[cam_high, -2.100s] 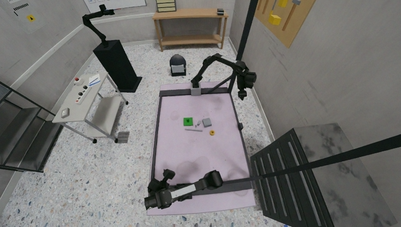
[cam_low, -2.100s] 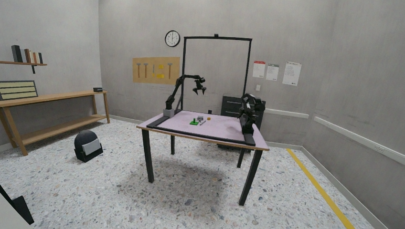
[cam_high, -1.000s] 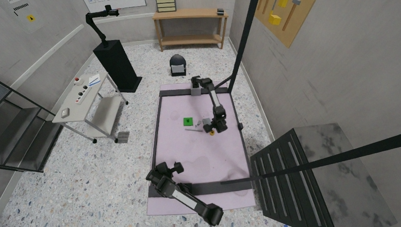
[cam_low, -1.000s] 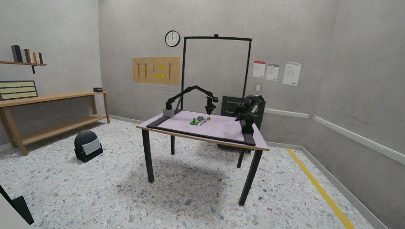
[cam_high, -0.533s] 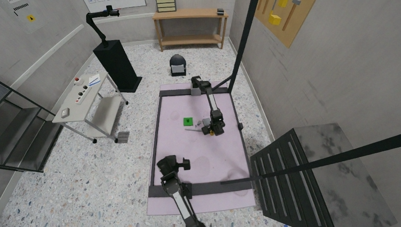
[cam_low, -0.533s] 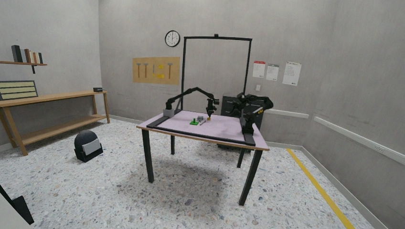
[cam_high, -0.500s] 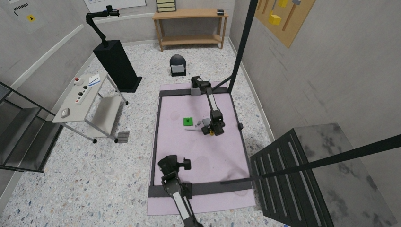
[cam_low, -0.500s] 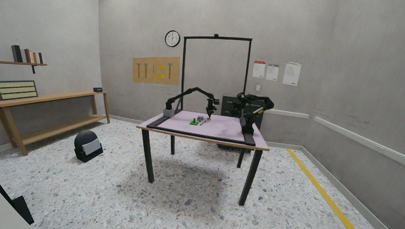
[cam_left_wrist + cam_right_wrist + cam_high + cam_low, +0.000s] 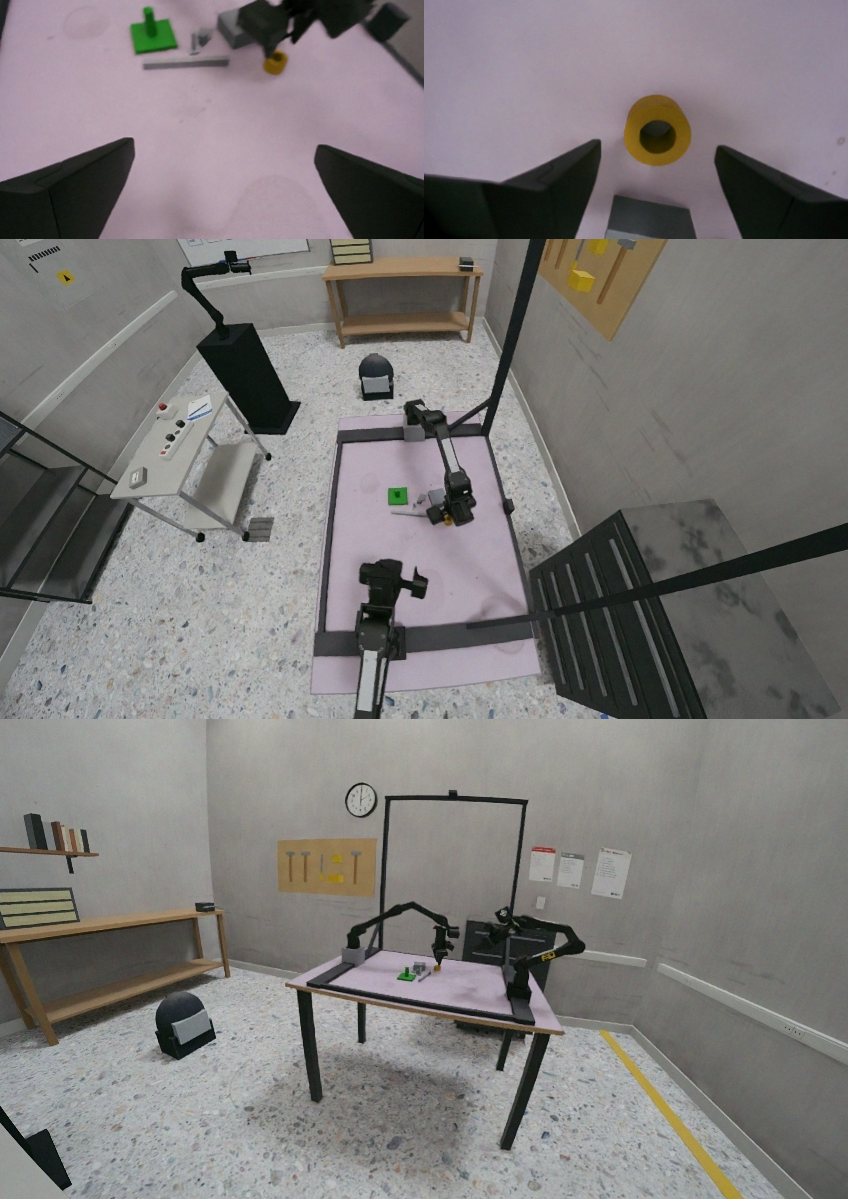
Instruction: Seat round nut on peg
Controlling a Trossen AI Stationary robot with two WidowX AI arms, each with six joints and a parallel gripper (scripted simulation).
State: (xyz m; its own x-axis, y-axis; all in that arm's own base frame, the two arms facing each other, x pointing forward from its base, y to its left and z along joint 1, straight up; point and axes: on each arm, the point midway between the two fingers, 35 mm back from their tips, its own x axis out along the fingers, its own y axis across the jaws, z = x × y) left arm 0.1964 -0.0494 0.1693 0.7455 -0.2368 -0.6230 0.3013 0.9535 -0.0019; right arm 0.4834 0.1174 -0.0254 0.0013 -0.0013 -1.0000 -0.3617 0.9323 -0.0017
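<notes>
The yellow round nut [image 9: 658, 130] lies flat on the pink mat, hole up. My right gripper [image 9: 658, 149] hangs just above it with its fingers open on either side of the nut, not touching it. The nut also shows in the left wrist view [image 9: 275, 63] and in the top view [image 9: 447, 519] under the right gripper [image 9: 455, 513]. The green base with its round peg [image 9: 151, 35] stands to the left of the nut, also in the top view [image 9: 397, 495]. My left gripper [image 9: 226, 149] [image 9: 419, 582] is open and empty, raised over the near part of the mat.
A grey block [image 9: 236, 30] sits right beside the nut, under the right arm. A long grey bar [image 9: 186, 63] and a small grey piece [image 9: 199, 40] lie between the green base and the nut. A dark frame borders the mat.
</notes>
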